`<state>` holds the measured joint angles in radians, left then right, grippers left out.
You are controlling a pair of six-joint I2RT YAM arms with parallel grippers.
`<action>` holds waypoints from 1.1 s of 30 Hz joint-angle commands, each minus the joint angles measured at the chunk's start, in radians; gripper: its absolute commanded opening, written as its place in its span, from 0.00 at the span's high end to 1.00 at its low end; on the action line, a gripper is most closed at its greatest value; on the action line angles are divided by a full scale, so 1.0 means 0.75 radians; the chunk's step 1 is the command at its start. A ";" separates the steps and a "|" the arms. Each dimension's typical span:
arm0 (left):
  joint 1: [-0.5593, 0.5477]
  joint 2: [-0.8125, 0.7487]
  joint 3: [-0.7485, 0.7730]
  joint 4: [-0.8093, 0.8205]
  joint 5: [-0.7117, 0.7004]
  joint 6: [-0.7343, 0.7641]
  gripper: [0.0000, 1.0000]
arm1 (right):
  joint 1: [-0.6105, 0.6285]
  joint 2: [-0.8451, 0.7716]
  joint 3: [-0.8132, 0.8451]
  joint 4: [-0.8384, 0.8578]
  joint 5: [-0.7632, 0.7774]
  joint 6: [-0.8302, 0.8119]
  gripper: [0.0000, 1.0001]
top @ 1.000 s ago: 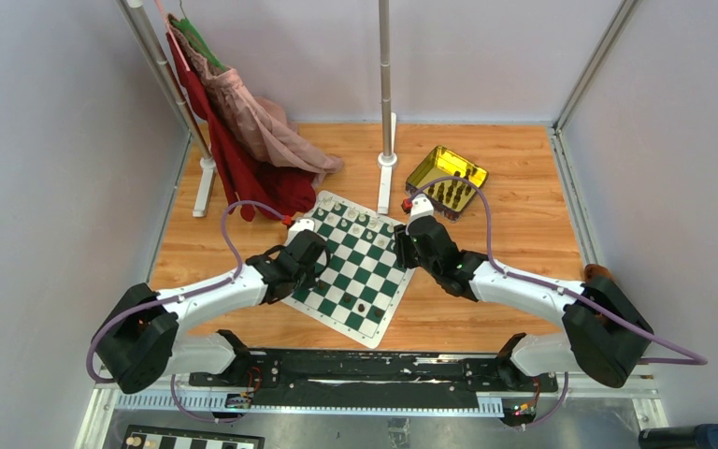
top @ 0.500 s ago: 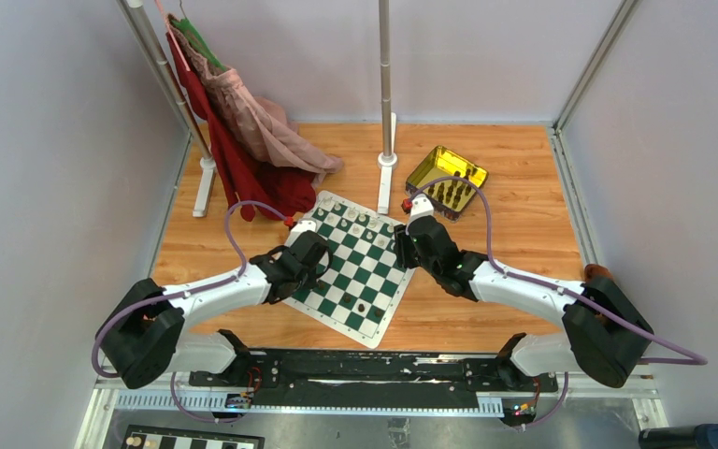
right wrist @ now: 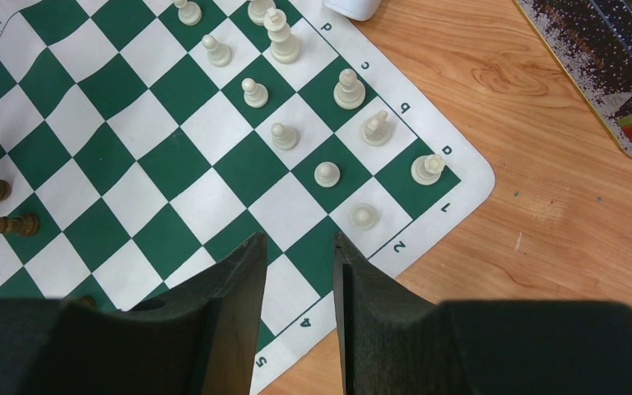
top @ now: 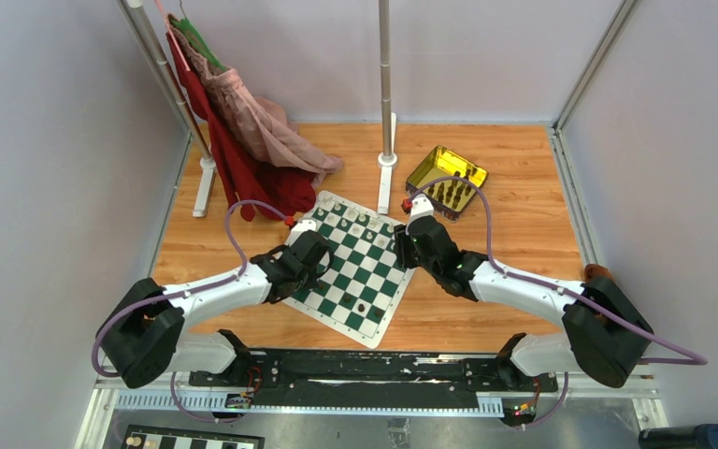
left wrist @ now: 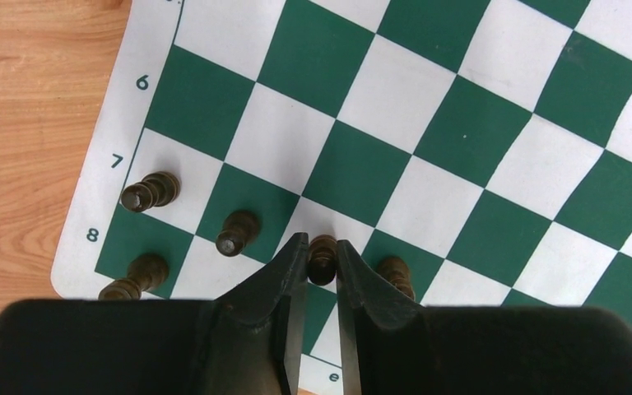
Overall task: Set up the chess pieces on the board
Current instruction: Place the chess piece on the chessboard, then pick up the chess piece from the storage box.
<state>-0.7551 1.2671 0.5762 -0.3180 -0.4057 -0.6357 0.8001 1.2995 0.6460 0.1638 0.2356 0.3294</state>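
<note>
The green and white board (top: 360, 271) lies tilted on the wooden floor, also in the left wrist view (left wrist: 428, 123) and right wrist view (right wrist: 132, 156). My left gripper (left wrist: 322, 251) is shut on a dark chess piece (left wrist: 322, 262) over the board's row 7–8 edge. Other dark pieces (left wrist: 150, 192) (left wrist: 237, 234) (left wrist: 395, 271) stand beside it. My right gripper (right wrist: 296, 243) is open and empty above the board's rows 3–4 edge. Several cream pieces (right wrist: 282, 136) (right wrist: 364, 216) stand on rows 1 and 2.
A gold-coloured metal tin (top: 446, 180) with dark pieces sits at the back right. A metal stand (top: 386, 168) rises behind the board. Red and pink clothes (top: 243, 140) hang on a rack at the back left. A dark piece (top: 362, 307) stands near the board's near corner.
The left arm shifted very slightly between the oldest frame and now; otherwise nothing visibly moved.
</note>
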 commanded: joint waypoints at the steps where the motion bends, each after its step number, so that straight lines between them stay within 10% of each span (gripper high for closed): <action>1: -0.014 0.002 0.058 -0.012 -0.037 0.002 0.75 | -0.018 0.002 0.003 -0.002 0.005 0.004 0.60; 33: -0.014 -0.216 0.185 -0.180 -0.087 0.053 0.58 | -0.020 -0.020 0.039 -0.053 0.052 -0.012 0.60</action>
<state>-0.7559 1.1324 0.6674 -0.4351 -0.4511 -0.6117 0.8001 1.3060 0.6460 0.1532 0.2363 0.3290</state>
